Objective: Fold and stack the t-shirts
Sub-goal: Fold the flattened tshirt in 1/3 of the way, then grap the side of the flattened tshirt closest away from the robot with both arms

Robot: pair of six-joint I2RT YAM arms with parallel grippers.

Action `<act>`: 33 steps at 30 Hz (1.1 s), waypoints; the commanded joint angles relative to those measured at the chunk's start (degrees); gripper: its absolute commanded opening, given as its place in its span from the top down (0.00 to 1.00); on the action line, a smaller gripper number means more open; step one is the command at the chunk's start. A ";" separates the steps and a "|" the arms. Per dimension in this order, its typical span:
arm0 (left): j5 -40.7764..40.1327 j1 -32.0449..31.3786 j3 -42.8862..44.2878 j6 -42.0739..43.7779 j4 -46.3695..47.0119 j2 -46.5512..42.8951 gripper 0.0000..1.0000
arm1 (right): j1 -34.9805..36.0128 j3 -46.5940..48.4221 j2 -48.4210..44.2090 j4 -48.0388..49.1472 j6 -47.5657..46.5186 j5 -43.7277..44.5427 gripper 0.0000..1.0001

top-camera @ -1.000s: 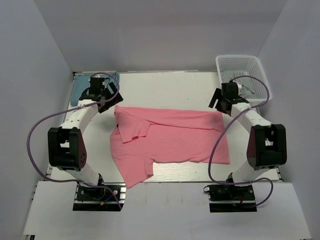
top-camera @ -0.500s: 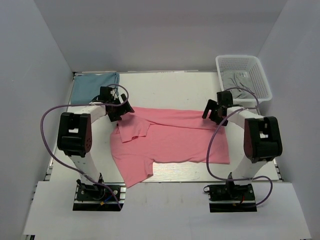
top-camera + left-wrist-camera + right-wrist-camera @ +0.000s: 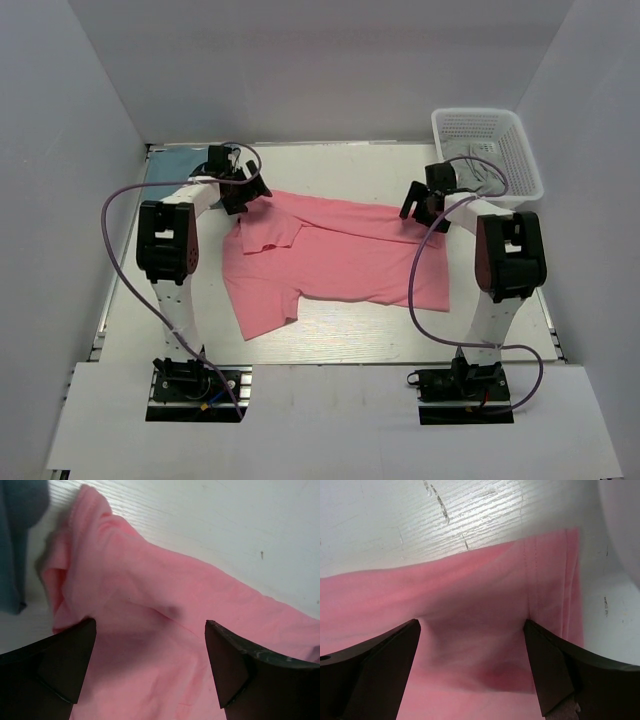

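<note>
The salmon pink t-shirt [image 3: 340, 255] lies spread across the middle of the white table [image 3: 340, 170], with a fold at its left part. My left gripper [image 3: 245, 195] is at the shirt's far left corner, open, its fingers set down on either side of a ridge of pink cloth [image 3: 150, 595]. My right gripper [image 3: 415, 210] is at the far right corner, open, its fingers straddling the pink cloth [image 3: 470, 590] near the hem. The teal-blue t-shirt [image 3: 175, 160] lies at the far left, partly hidden by the left arm; its edge shows in the left wrist view [image 3: 15, 545].
A white mesh basket [image 3: 500, 125] stands at the far right with grey cloth [image 3: 480, 172] inside. White walls close the table in on three sides. Purple cables loop from both arms over the table's sides.
Both grippers came down onto the shirt's far corners and moved toward the back. The whole pink shirt has slid away from the arm bases with them.
</note>
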 commanded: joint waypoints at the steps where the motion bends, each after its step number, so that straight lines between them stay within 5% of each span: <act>1: -5.22 0.49 4.55 1.47 -6.39 -1.45 0.00 | -0.10 3.70 -1.51 1.45 -4.46 0.43 0.10; 5: -10.58 -0.13 6.05 2.00 -11.23 -8.21 0.00 | 0.43 2.83 -8.98 1.80 -8.16 -3.34 0.10; 15: -8.49 -1.18 -28.46 -8.53 -10.36 -38.77 0.00 | 0.60 -30.64 -40.81 10.24 2.73 -7.48 0.10; 19: 0.38 -1.80 -36.91 -10.92 -10.87 -45.99 0.00 | 0.60 -37.60 -49.86 13.14 6.16 -11.61 0.10; 27: -7.18 -5.22 -46.58 -9.51 -32.39 -65.94 0.00 | 0.61 -43.49 -56.91 15.95 4.06 -14.15 0.10; 33: -0.84 -8.12 -55.19 -13.91 -30.14 -67.47 0.00 | 0.60 -45.16 -56.56 18.59 3.18 -15.48 0.10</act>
